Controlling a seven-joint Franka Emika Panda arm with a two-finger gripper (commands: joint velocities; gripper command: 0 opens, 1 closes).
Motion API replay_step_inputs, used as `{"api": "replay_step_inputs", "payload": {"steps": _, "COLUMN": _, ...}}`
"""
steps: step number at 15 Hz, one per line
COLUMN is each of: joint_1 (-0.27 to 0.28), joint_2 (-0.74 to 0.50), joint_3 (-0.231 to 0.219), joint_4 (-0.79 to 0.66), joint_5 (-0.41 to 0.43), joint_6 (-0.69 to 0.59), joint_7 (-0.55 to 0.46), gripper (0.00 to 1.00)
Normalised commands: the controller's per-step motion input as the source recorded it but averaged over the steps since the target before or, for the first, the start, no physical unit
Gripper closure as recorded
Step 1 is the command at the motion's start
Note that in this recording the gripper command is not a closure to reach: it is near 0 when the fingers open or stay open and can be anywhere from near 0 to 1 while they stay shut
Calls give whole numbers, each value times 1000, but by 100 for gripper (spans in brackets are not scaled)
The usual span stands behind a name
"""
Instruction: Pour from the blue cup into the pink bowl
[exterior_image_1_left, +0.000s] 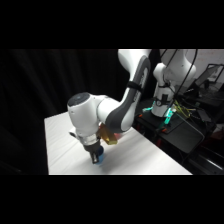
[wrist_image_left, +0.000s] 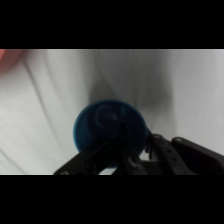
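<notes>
Side view looking across and down on white table (exterior_image_1_left: 145, 157); wrist view looking down closely; sharing blue cup (wrist_image_left: 107, 131).

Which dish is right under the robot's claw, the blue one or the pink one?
The small round blue plastic cup. The pink bowl only peeks in at the wrist view's far corner.

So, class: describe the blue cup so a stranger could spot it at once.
Start at the white table, then follow the white arm down to its claw near the front edge. The blue cup sits right under it, small, round and the only bright blue thing on the cloth.
</notes>
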Motion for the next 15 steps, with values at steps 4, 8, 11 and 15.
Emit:
{"api": "replay_step_inputs", "payload": {"steps": 4, "joint_1": 2, "joint_2": -262, "joint_3": -5, "joint_4": -80, "joint_5": 23, "joint_6": -185, "joint_7": -107, "gripper": 0}}
{"api": "replay_step_inputs", "payload": {"steps": 8, "joint_1": -185, "joint_2": -715, "joint_3": 116, "joint_4": -328, "joint_5": 101, "joint_6": -276, "joint_7": -458, "gripper": 0}}
{"api": "replay_step_inputs", "payload": {"steps": 11, "joint_1": -211, "joint_2": -798, "joint_3": 110, "joint_4": -407, "joint_5": 171, "joint_6": -218, "joint_7": -401, "gripper": 0}}
{"api": "replay_step_inputs", "payload": {"steps": 15, "joint_1": -152, "joint_2": -819, "joint_3": -11, "joint_4": -457, "joint_5": 79, "joint_6": -214, "joint_7": -160, "gripper": 0}}
